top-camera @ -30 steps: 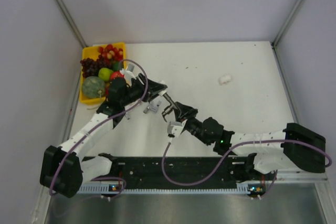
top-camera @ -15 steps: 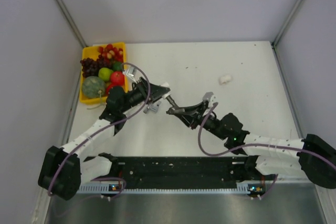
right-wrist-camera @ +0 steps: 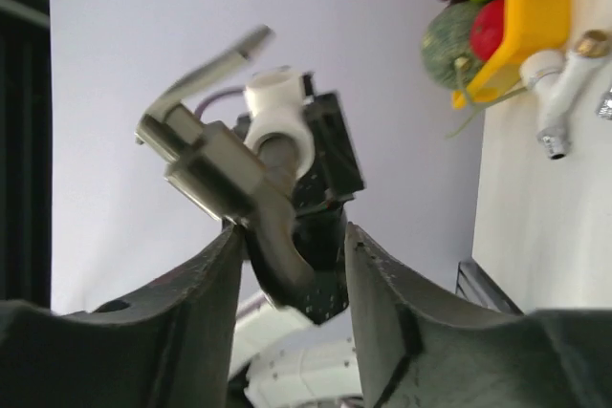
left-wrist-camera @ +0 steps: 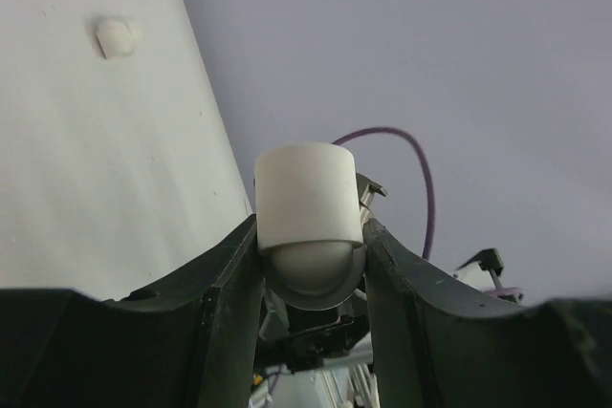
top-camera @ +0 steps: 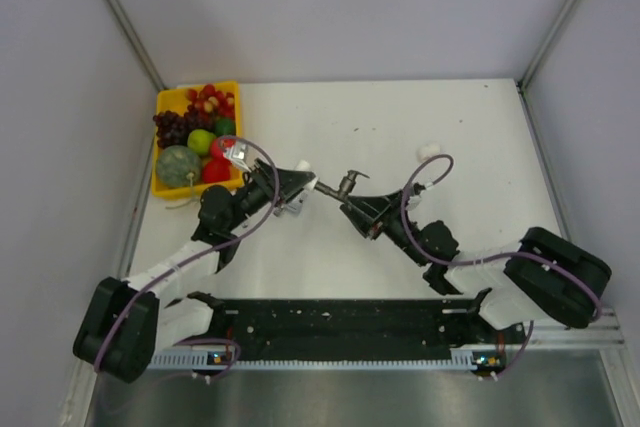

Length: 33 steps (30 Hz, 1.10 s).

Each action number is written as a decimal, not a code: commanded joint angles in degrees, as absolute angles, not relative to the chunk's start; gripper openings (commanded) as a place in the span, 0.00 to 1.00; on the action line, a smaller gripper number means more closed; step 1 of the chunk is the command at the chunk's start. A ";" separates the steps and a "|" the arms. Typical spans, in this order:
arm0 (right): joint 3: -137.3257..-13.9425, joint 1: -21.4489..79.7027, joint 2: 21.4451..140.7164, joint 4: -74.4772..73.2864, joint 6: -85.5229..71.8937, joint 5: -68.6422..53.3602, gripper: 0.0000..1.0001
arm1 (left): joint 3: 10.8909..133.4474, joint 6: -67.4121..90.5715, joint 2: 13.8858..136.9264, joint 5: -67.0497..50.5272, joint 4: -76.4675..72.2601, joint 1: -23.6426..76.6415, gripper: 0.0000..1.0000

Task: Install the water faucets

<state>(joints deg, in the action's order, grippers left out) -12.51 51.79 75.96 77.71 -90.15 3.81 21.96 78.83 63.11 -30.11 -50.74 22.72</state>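
At the left rear of the desk [top-camera: 480,127] sits a yellow tray [top-camera: 170,97] of toy fruit. A white-bodied faucet [right-wrist-camera: 559,83] lies on the desk just beside it. The left gripper [top-camera: 287,188] is clamped on a white plastic fitting [left-wrist-camera: 306,200], held off the desk. This fitting meets the end of the dark grey faucet [right-wrist-camera: 225,174], around which the right gripper [right-wrist-camera: 292,236] is open. Another small white fitting [top-camera: 430,151] lies on the desk farther right.

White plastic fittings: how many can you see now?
2. One white plastic fitting is clamped in the left gripper, against the dark grey metal lever tap; a second white fitting lies loose on the white table's far side. More may be hidden.
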 commanded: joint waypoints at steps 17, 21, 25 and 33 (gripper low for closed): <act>-20.28 51.23 57.25 48.13 -41.83 7.02 0.97 | 31.90 70.75 50.27 -13.35 -23.40 20.92 0.00; -26.79 53.35 51.07 33.77 -12.19 6.52 0.99 | 33.66 71.36 51.32 -15.90 -20.57 21.00 0.00; -30.32 56.85 49.57 27.43 11.28 5.27 0.99 | 35.59 72.16 52.56 -19.07 -18.82 20.92 0.00; -33.75 66.96 54.49 26.89 34.17 12.65 0.99 | 39.55 71.54 52.82 -21.27 -13.89 20.92 0.00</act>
<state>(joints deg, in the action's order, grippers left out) -29.50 63.13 52.27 29.06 16.67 8.34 34.76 71.59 53.78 -19.09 -12.60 21.04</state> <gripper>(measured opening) 0.987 0.474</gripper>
